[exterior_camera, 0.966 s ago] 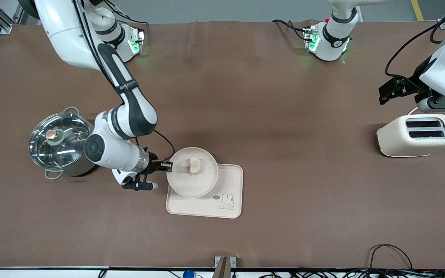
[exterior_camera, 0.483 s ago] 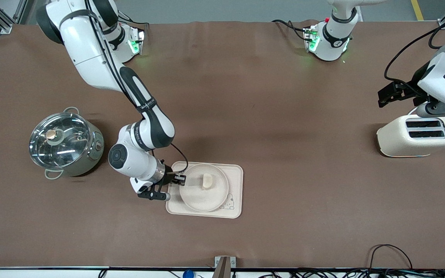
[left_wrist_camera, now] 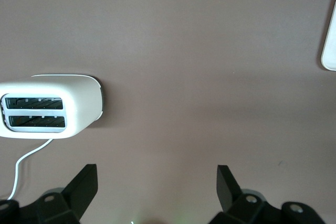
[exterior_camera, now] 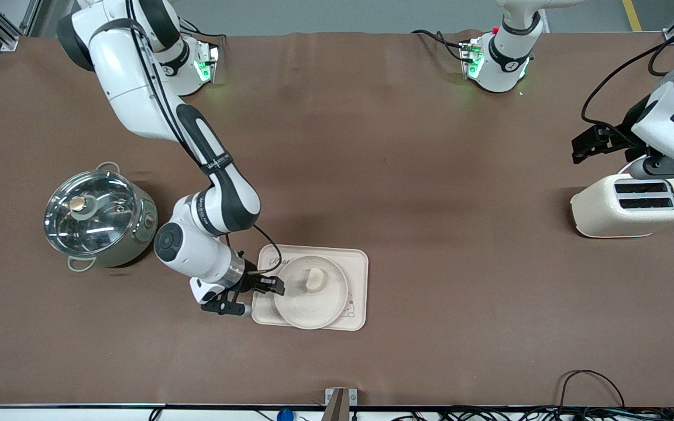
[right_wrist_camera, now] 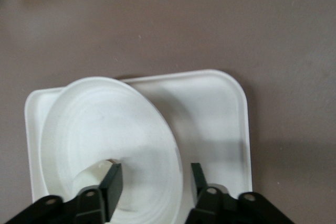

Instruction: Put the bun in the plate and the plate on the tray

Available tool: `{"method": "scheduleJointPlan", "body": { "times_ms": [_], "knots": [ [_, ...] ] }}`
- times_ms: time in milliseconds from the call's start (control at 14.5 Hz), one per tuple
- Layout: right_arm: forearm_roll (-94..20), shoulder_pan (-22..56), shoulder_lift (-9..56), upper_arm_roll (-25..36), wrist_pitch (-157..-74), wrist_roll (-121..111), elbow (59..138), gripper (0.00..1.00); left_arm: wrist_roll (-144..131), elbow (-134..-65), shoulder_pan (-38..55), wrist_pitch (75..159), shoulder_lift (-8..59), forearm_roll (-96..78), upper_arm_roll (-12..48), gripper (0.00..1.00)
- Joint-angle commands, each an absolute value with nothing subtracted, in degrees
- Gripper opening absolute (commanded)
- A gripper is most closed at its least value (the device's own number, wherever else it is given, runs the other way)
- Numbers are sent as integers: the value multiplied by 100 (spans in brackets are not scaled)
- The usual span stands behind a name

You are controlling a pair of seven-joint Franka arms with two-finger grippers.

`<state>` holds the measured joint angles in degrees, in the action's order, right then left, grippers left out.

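Bun [exterior_camera: 314, 280] lies in the plate [exterior_camera: 305, 307], a little above the plate's middle in the front view, so step 1 of the task looks done. The plate sits over the tray [exterior_camera: 357, 280] in the lower middle of that frame, covering most of it, with the rabbit drawing partly hidden under the plate's rim. Whether the plate rests flat on the tray or is tipped slightly cannot be told for sure; in the right wrist view the plate [right_wrist_camera: 105, 129] seems to lean, with the tray [right_wrist_camera: 220, 108] showing past it. The right gripper [exterior_camera: 271, 285] is at the plate's edge, at the tray's end nearest the pot [exterior_camera: 98, 217], and its 2 fingers [right_wrist_camera: 113, 179] straddle the rim, letting go of it. Step 2, setting the plate on the tray, seems almost finished. The next move probably calls for drawing away sideways without dragging the rim. The left gripper [exterior_camera: 606, 140] waits at the right edge of the front frame, over the table just above the toaster [exterior_camera: 632, 204], its jaws spread wide and holding nothing, as the left wrist view shows.
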<state>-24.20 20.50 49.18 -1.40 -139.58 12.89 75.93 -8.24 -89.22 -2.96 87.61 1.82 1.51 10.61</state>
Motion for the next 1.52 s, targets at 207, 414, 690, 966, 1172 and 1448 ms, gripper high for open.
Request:
{"method": "scheduleJointPlan", "body": {
  "times_ms": [207,414,690,966,1172,1448],
  "knots": [
    [-1425,1530,3650,218,-12739,800,7936,100,-773,-8895,-316,8798,176,70,1055,100],
    [-1336,1520,2580,693,-12156,747,8671,100,-773,-8895,-316,8798,176,70,1055,100],
    [-695,1407,813,949,-11920,686,10201,100,-773,-8895,-308,8798,176,70,1055,100],
    [-440,915,-174,949,-10690,249,10310,100,-738,-8851,-299,8789,158,53,1063,100],
    [-413,651,-561,949,-9926,0,10109,100,-721,-8833,-308,8780,158,62,1063,100],
    [-316,712,-519,914,-9071,9,9396,100,-712,-8763,-316,8780,158,88,1063,100]
  ]
}}
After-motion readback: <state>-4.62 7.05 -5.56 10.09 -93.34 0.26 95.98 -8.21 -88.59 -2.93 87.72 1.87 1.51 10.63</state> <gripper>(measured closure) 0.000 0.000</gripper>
